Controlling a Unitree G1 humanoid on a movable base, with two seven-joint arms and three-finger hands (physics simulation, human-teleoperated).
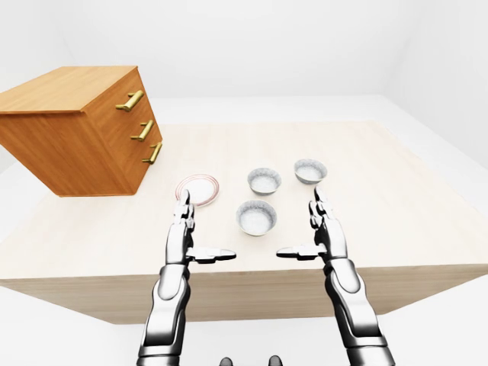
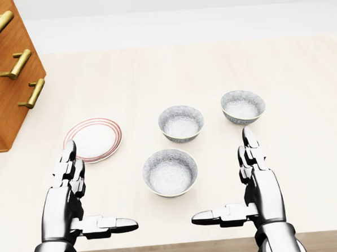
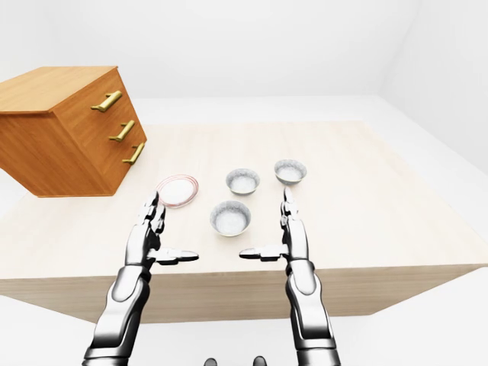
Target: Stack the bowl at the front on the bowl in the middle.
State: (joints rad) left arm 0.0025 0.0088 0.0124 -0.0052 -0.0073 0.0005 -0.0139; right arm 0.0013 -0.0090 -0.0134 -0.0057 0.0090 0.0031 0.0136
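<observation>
Three grey speckled bowls stand on the pale wooden table [image 2: 311, 152]. In the head view the nearest bowl [image 2: 170, 172] is lowest, the middle bowl [image 2: 181, 123] sits just above it, and a third bowl [image 2: 242, 106] is up to the right. All three are upright and apart. My left hand [image 2: 98, 189] hovers open to the left of the nearest bowl, its thumb pointing inward. To that bowl's right, my right hand [image 2: 225, 179] mirrors it, open. Neither hand touches a bowl or holds anything.
A white plate with a red rim [image 2: 93, 139] lies left of the bowls, just above my left hand. An upright wooden drawer chest [image 1: 76, 130] with brass handles occupies the table's upper left. The table's near edge [image 1: 252, 274] runs under my wrists.
</observation>
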